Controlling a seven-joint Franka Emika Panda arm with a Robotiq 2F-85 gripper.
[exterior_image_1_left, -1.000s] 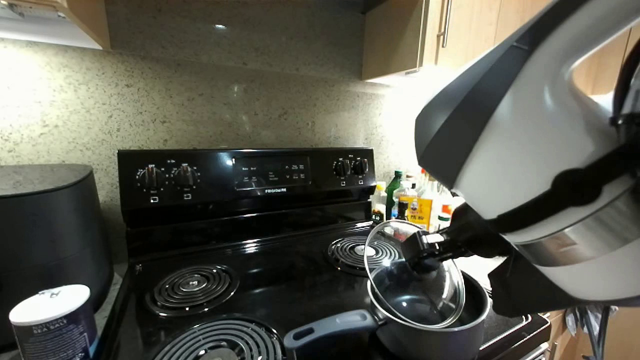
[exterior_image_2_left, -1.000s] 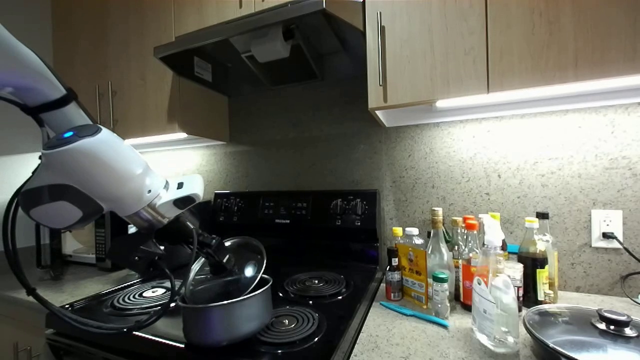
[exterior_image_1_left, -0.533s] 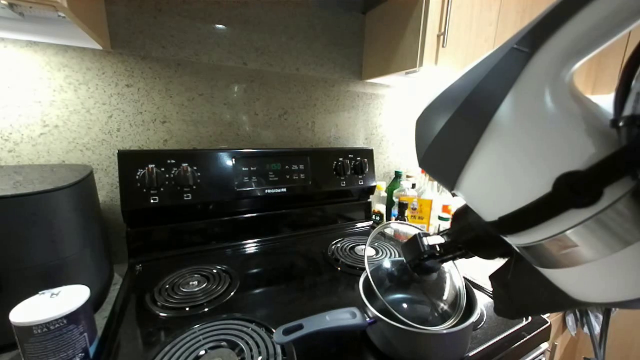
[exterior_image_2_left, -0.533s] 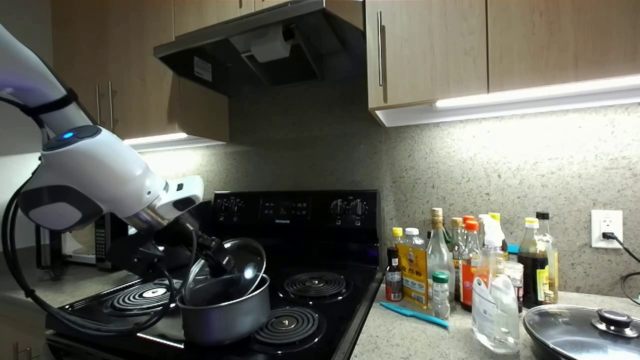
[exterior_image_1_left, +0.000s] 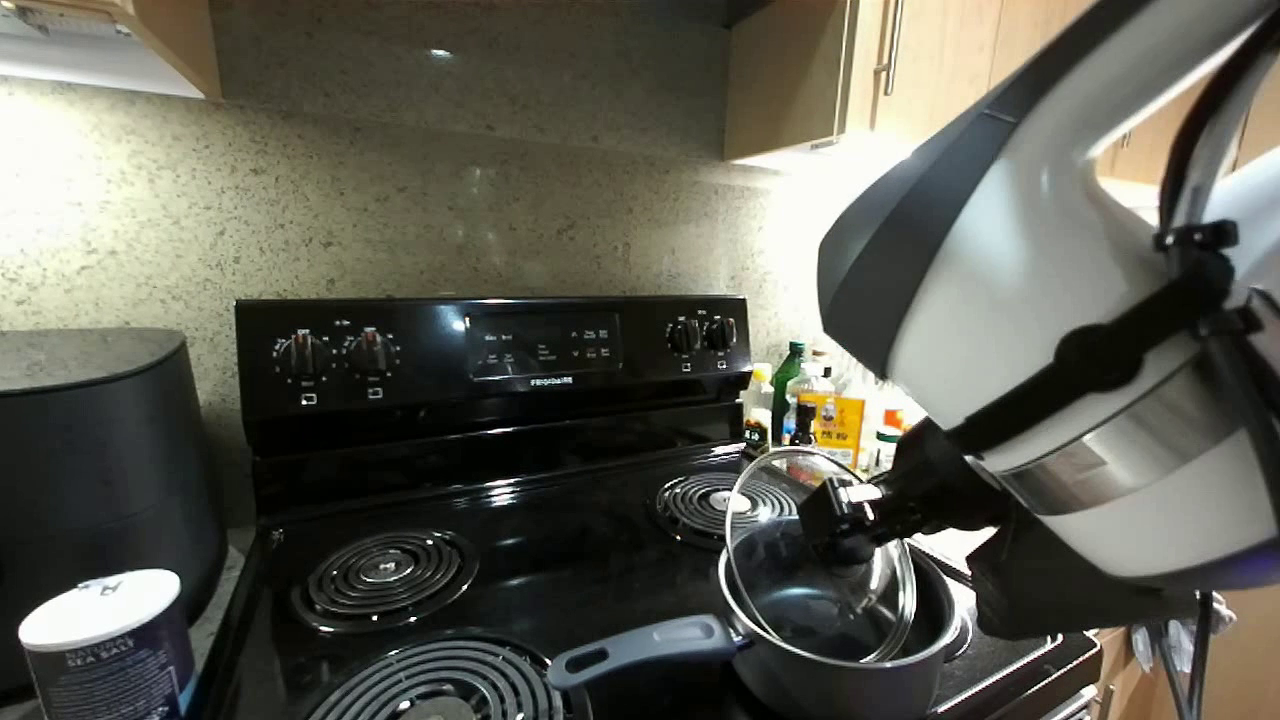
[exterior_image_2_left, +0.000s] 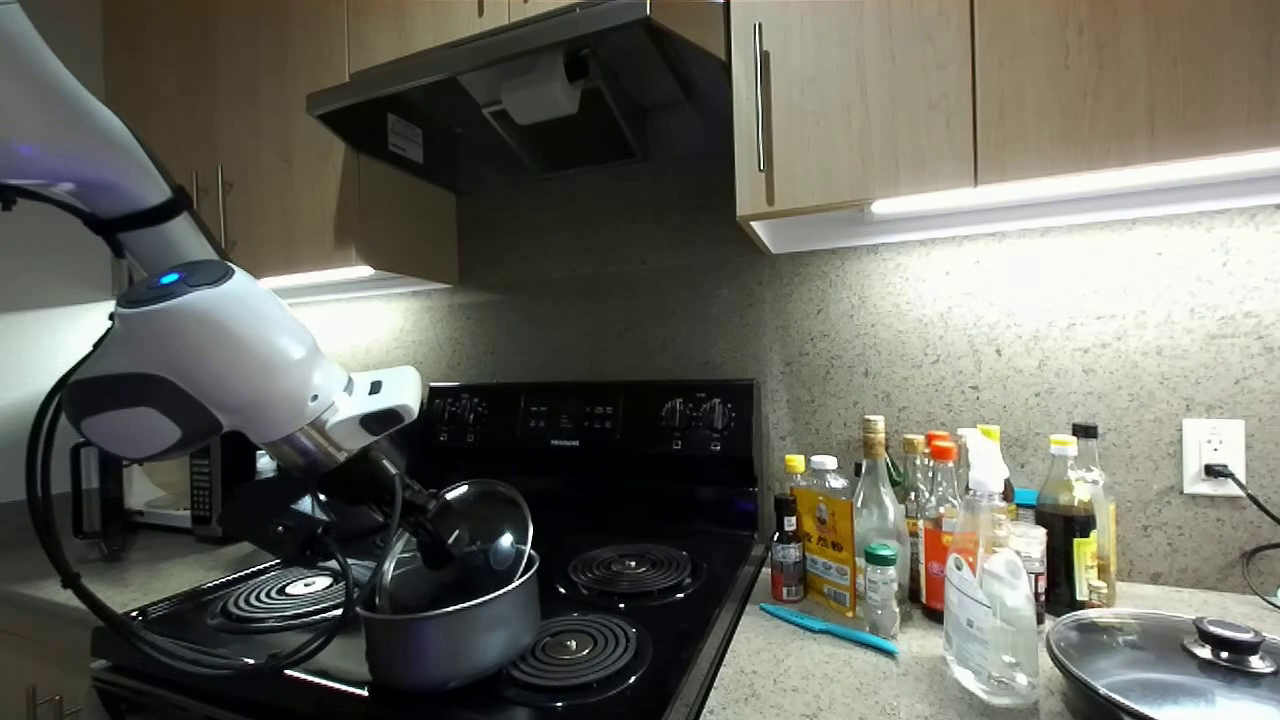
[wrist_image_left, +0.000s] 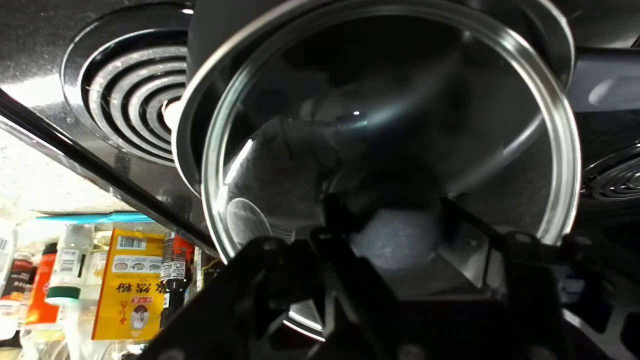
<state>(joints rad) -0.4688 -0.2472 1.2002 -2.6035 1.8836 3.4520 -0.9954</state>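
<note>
My gripper (exterior_image_1_left: 842, 520) is shut on the dark knob (wrist_image_left: 395, 240) of a glass lid (exterior_image_1_left: 775, 590) with a metal rim. The gripper also shows in an exterior view (exterior_image_2_left: 440, 535) and in the wrist view (wrist_image_left: 392, 212). The lid (exterior_image_2_left: 505, 525) is steeply tilted, its lower edge within the mouth of a dark grey pot (exterior_image_2_left: 455, 640). I cannot tell whether the lid touches the pot. The pot (exterior_image_1_left: 850, 690) stands on the stove, its grey handle (exterior_image_1_left: 650, 648) pointing left in that view. In the wrist view the lid (wrist_image_left: 295, 165) covers most of the pot opening.
The black stove (exterior_image_1_left: 560, 560) has coil burners (exterior_image_1_left: 388, 570). Several sauce bottles (exterior_image_2_left: 880, 530), a spray bottle (exterior_image_2_left: 990, 620), a turquoise utensil (exterior_image_2_left: 828, 628) and a lidded pan (exterior_image_2_left: 1160, 660) stand on the counter. A salt canister (exterior_image_1_left: 105, 650) and a dark appliance (exterior_image_1_left: 100, 500) are opposite. A range hood (exterior_image_2_left: 540, 90) hangs above.
The pot has slid slightly toward its handle side. The arm has since shifted and lowered a little, and the held lid has turned slightly. The grip on the knob is unchanged.
</note>
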